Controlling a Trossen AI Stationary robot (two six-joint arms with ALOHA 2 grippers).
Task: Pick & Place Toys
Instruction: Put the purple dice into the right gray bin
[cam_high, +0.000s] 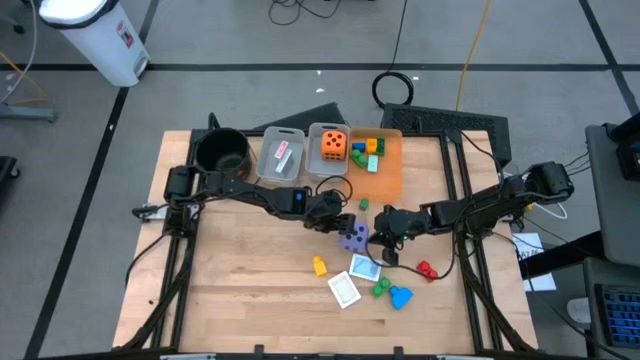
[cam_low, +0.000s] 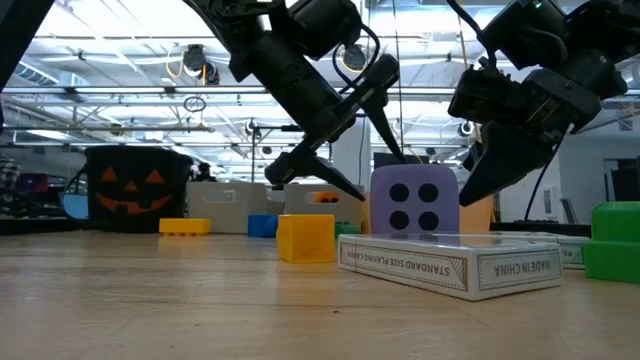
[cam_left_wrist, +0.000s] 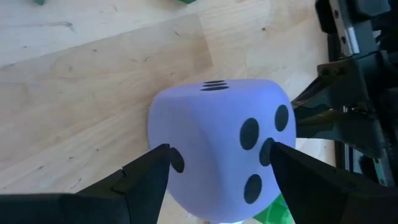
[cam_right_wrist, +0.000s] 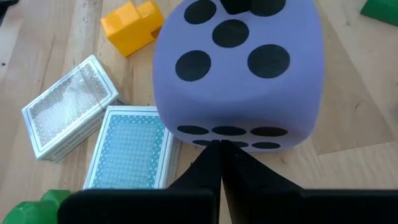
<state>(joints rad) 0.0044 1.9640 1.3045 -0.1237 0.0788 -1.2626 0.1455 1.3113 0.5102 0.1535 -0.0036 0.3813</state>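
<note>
A purple foam die (cam_high: 352, 237) with black dots sits mid-table, upright in the low view (cam_low: 415, 205). My left gripper (cam_left_wrist: 217, 155) reaches in from the left, slanting down, and is still part open at it. My right gripper (cam_right_wrist: 219, 146) is shut, its tips just short of the die's lower edge on the right. Loose toys lie on the table nearer the front edge: a yellow block (cam_high: 319, 266), two card boxes (cam_high: 365, 267) (cam_high: 344, 291), green blocks (cam_high: 380, 289), a blue block (cam_high: 401, 297) and a red block (cam_high: 425, 269). An orange die (cam_high: 334, 145) lies in a bin. My left gripper holds its two open fingers at the purple die, not yet gripping it. The fingers come slanting down from the table's left. The card box hides the die's underside, so whether it rests on the table I cannot tell. My right gripper's shut tips stand at the die's lower edge (cam_right_wrist: 217, 138); whether they touch it I cannot tell.
At the far edge stand a black pot (cam_high: 222, 152), a grey bin (cam_high: 282, 155), the bin with the orange die and an orange tray (cam_high: 390, 178) holding small blocks. Bare wood lies at the near left (cam_high: 240, 290).
</note>
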